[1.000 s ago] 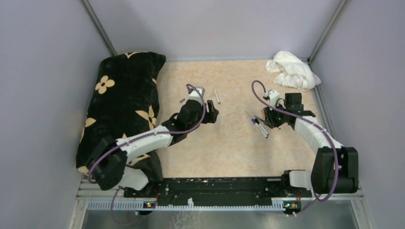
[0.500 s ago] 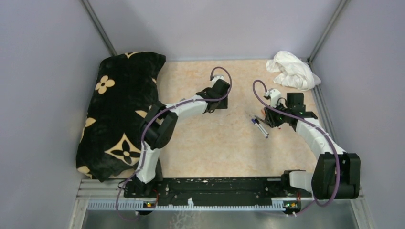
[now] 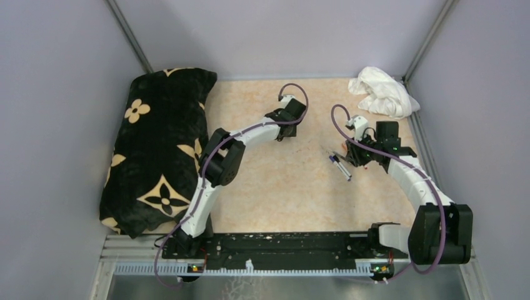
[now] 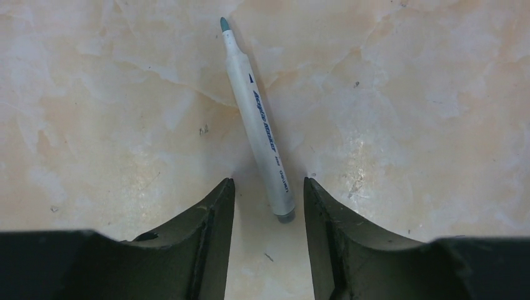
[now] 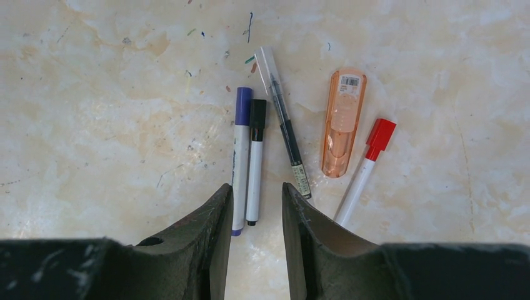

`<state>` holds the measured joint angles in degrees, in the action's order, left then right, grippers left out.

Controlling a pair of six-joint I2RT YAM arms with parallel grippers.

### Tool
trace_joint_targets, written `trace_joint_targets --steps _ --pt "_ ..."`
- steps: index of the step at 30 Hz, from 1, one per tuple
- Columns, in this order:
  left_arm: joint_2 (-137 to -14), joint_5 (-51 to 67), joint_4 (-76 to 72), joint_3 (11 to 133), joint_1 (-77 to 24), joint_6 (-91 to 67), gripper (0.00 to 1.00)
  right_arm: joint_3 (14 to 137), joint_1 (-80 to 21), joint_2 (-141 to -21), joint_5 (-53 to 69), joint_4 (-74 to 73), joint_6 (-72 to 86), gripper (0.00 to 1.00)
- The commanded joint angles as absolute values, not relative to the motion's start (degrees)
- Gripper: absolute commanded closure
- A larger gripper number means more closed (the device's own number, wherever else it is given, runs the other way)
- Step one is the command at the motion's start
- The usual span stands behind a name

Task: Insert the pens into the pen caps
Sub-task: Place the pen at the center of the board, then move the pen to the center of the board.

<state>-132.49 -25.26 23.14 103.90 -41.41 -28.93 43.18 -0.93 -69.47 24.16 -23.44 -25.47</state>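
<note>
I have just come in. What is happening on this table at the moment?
A robot is capping pens. The left gripper is low over an uncapped white marker on the table, open jaws either side of its rear end, not yet gripping. The right gripper, open and empty, hovers over a purple-capped pen, a black-capped pen, a red-capped pen and an orange highlighter.

The peach marbled table (image 3: 281, 187) carries a black flowered cushion (image 3: 156, 144) at left, a crumpled white cloth (image 3: 382, 92) far right, one uncapped marker (image 4: 257, 122), and five other pens (image 5: 287, 137) lying close together
</note>
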Motion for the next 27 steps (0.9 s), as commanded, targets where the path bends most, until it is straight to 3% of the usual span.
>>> trace_joint_targets --steps 1,8,12,16,27 --pt "-135.57 -26.63 25.87 107.63 -40.87 -28.62 0.53 44.65 -0.26 -67.59 25.40 -22.42 -25.93 0.66" --pt "-137.80 -26.74 26.49 109.59 -40.58 -27.13 0.64 44.56 -0.26 -66.73 25.58 -22.19 -25.93 0.66" --pt "-138.21 -25.55 28.48 109.37 -40.60 -26.20 0.85 44.42 -0.22 -66.38 25.58 -22.06 -25.93 0.66" --pt "-136.72 -23.34 30.38 106.64 -40.61 -24.83 0.98 44.38 -0.26 -66.01 26.00 -22.06 -25.93 0.66" --pt "-117.61 -23.31 28.31 77.62 -47.23 -24.74 1.00 44.13 -0.26 -65.30 27.12 -21.80 -25.74 0.66"
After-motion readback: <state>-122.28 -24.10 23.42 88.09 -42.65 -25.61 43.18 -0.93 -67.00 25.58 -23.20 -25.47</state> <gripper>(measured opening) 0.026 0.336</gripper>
